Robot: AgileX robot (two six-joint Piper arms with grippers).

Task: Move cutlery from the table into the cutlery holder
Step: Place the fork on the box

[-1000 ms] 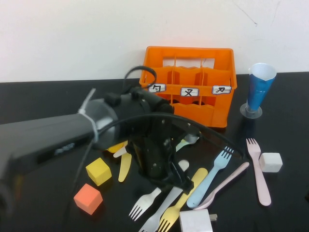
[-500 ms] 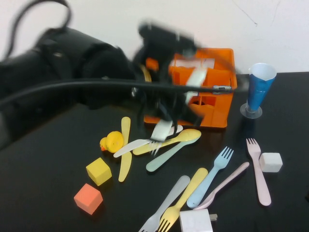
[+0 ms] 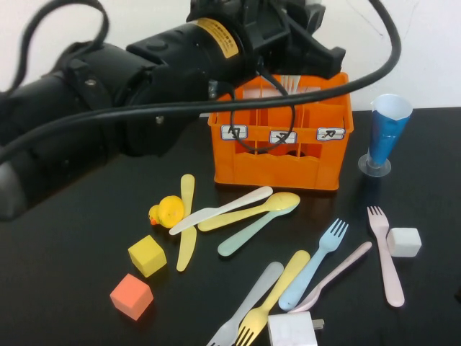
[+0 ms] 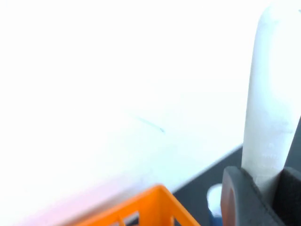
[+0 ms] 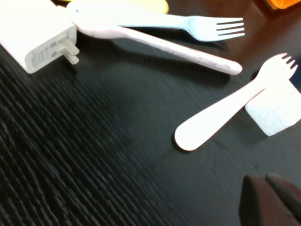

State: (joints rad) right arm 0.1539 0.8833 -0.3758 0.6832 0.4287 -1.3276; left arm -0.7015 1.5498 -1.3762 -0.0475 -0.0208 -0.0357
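Cutlery lies scattered across the lower half of the high view on a black table [image 3: 65, 288], while the left arm reaches from the left edge up to the top centre, placing the left gripper [image 3: 288, 76] directly above the orange cutlery holder [image 3: 281, 162]. In the left wrist view its fingers [image 4: 240, 202] are clenched on the handle of a white utensil [image 4: 270, 103], held roughly upright, apparently so it can drop straight down into a compartment; which compartment it hangs over cannot be told. The holder stands in the upper middle of the high view with three small white labels along its front wall, probably marking one slot per utensil type. A blue cone cup [image 3: 387, 133] stands just right of it. Below the holder, a white knife [image 3: 220, 210], yellow spoon [image 3: 252, 212] and mint spoon [image 3: 253, 232] cross one another near a yellow duck toy [image 3: 167, 212] and a yellow knife [image 3: 187, 220]. Lower right lie a blue fork [image 3: 315, 265], pink spoon [image 3: 338, 275], pink fork [image 3: 385, 252], grey fork [image 3: 245, 306] and yellow fork [image 3: 277, 292], with a white cube [image 3: 404, 242] and a white plug adapter [image 3: 292, 329] among them. The right gripper [image 5: 273, 197] hovers low over the table near the pink fork, seen only in the right wrist view, fingers pressed together and holding nothing, seemingly parked.
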